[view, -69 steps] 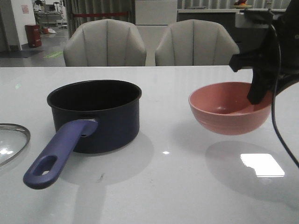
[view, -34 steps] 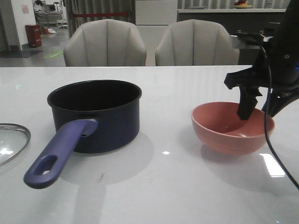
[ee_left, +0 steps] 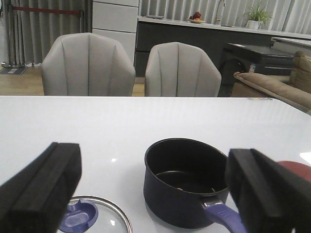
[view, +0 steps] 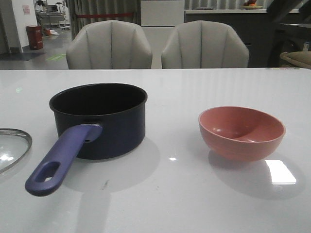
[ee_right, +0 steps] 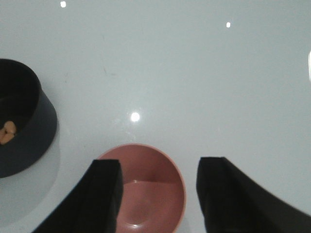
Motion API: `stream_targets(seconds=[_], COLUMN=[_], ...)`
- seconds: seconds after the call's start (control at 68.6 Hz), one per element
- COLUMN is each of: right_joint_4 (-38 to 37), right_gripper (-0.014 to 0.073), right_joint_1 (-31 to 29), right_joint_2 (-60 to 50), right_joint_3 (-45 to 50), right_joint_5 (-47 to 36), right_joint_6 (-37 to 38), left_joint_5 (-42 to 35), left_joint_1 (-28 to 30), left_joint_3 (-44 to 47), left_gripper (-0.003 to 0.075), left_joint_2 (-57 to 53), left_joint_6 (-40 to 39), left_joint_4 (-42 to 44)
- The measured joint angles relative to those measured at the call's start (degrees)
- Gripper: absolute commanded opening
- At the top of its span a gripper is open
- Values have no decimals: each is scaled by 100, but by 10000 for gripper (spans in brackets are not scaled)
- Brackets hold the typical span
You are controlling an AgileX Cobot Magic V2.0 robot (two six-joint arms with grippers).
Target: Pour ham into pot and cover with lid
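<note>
Right fingers (ee_right: 154, 194) have lifted off bowl (ee_right: 146, 189); ham (ee_right: 7, 132) in pot (ee_right: 22, 121).

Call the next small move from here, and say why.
Probably the left gripper should descend onto the blue knob of the round glass lid. The orange-pink ham chunks already lie in the dark navy saucepan, the pink bowl stands empty on the white table, and the saucepan is uncovered.

Pot (view: 99, 119) on table (view: 194, 194); ham (ee_right: 7, 132) inside pot; lid (view: 12, 148) left of pot; bowl (view: 241, 132) right.
</note>
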Motion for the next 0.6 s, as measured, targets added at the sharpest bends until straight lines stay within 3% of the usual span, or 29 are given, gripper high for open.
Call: stream_targets(seconds=[0.306, 0.597], right_joint_4=[0, 0], right_gripper=[463, 463], right_joint_1=[0, 0], right_joint_2=[-2642, -4755], right_joint_3=[1866, 3567], right_joint_5=[-800, -1038], right_joint_6=[-4, -14], left_joint_5=[-26, -99], left_joint_1=[0, 0], left_joint_3=[0, 0], left_gripper=[636, 636], left_joint_2=[0, 0], left_joint_6=[0, 0], left_joint_4=[0, 0])
